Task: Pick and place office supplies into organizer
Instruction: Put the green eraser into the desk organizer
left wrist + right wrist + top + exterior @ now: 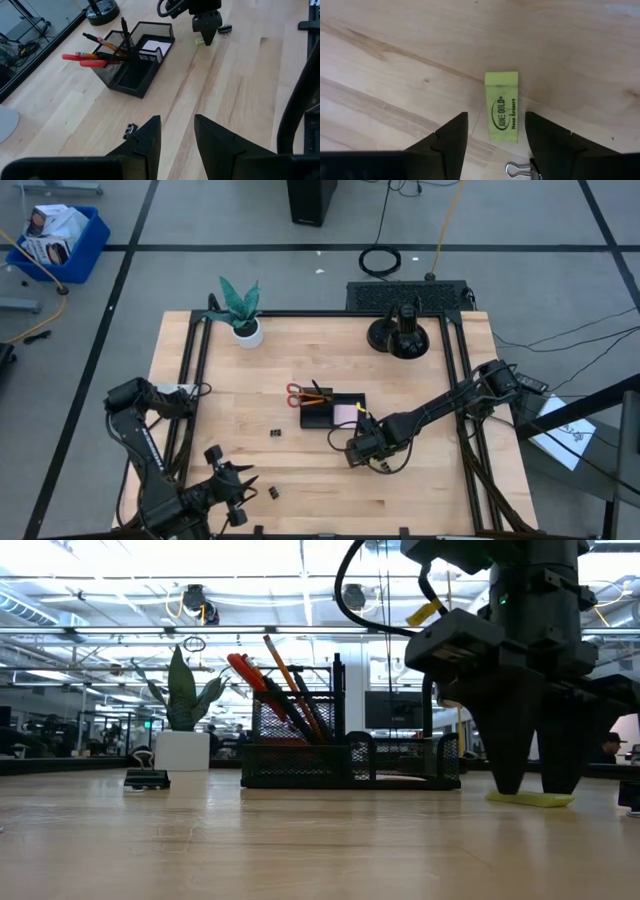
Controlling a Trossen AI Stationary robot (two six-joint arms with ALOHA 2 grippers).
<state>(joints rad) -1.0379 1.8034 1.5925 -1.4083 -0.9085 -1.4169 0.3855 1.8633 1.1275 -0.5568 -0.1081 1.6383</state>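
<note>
Right gripper (496, 131) spread, straddling yellow-green eraser (502, 106) near the organizer (333, 412).
Light, rubbery, grippy; pinch across long sides.

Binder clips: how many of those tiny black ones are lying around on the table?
3. One small black metal binder clip lies left of the black mesh organizer, one is near the left gripper, and one is beside the right gripper. Others may be hidden.
</note>
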